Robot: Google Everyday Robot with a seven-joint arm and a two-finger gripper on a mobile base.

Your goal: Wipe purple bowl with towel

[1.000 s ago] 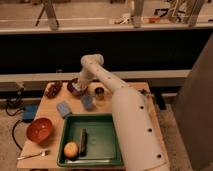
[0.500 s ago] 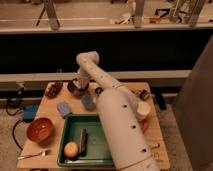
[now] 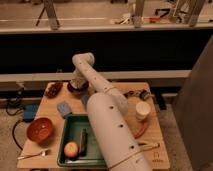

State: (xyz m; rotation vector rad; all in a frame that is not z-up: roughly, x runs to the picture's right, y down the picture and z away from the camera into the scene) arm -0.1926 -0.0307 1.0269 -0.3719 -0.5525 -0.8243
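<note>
The purple bowl (image 3: 78, 90) sits at the back left of the wooden table (image 3: 120, 107). My arm reaches up from the bottom of the view, bends at its white elbow (image 3: 82, 61) and comes down. The gripper (image 3: 77, 83) is right over the bowl and hides part of it. I cannot tell if it holds anything. A light blue folded towel (image 3: 64, 108) lies on the table in front of the bowl, to its left. A second grey-blue piece (image 3: 85, 100) lies against my arm.
An orange-red bowl (image 3: 40, 129) and a fork (image 3: 34, 156) are at the front left. A green tray (image 3: 69, 131) holds an apple (image 3: 71, 149) and a dark bar. A white cup (image 3: 143, 111), a red chili (image 3: 141, 130) and a dark snack (image 3: 53, 90) stand around.
The arm's elbow swung to the left and the gripper moved slightly left, staying over the bowl. The other objects have not moved.
</note>
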